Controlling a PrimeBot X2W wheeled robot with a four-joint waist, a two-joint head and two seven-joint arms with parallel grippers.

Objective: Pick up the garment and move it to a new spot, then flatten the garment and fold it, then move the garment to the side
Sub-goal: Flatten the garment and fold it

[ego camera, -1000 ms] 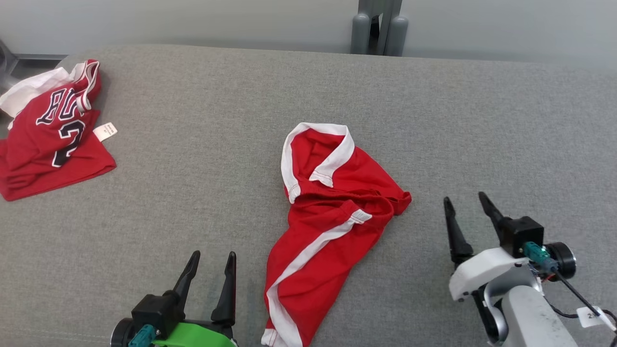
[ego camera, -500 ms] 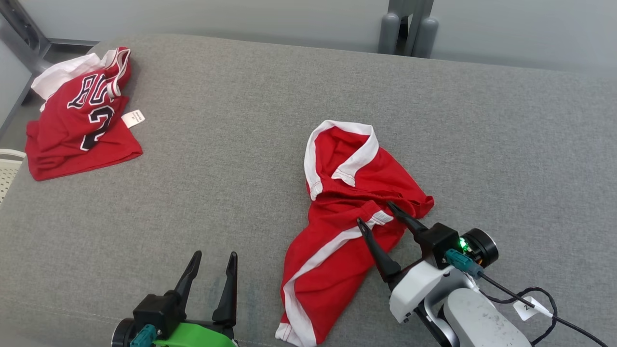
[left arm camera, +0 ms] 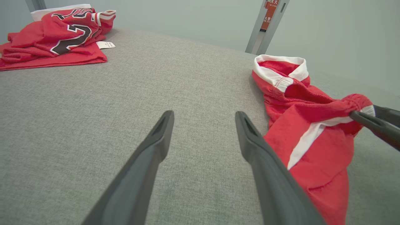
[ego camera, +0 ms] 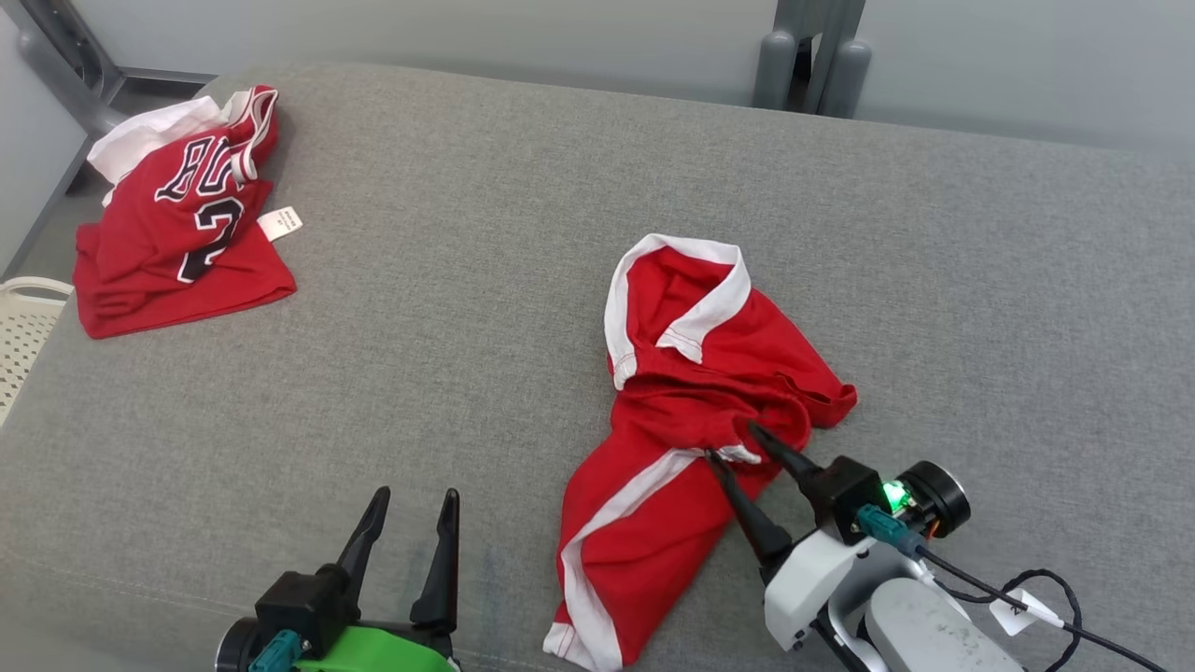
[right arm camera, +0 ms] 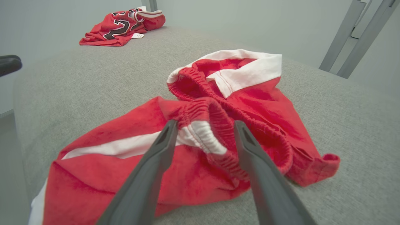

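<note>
**Pickup not done, shorts not yet lifted**

Red shorts (ego camera: 695,373) lie crumpled mid-way along the grey cushion (ego camera: 467,280), toward its front edge. Your right gripper (ego camera: 732,441) straddles the elastic waistband at the white stripe, jaws apart, no pinch yet. Left gripper (ego camera: 416,492) is spread, empty, at the front edge. Remaining: lift, move, flatten, fold, set aside.

Bright, even light; wide-angle edge distortion.

The garment (ego camera: 709,364) is red with white bands and stripe. The jersey (ego camera: 168,261) is red with black, white-edged lettering; the worktop (ego camera: 448,308) is grey.
</note>
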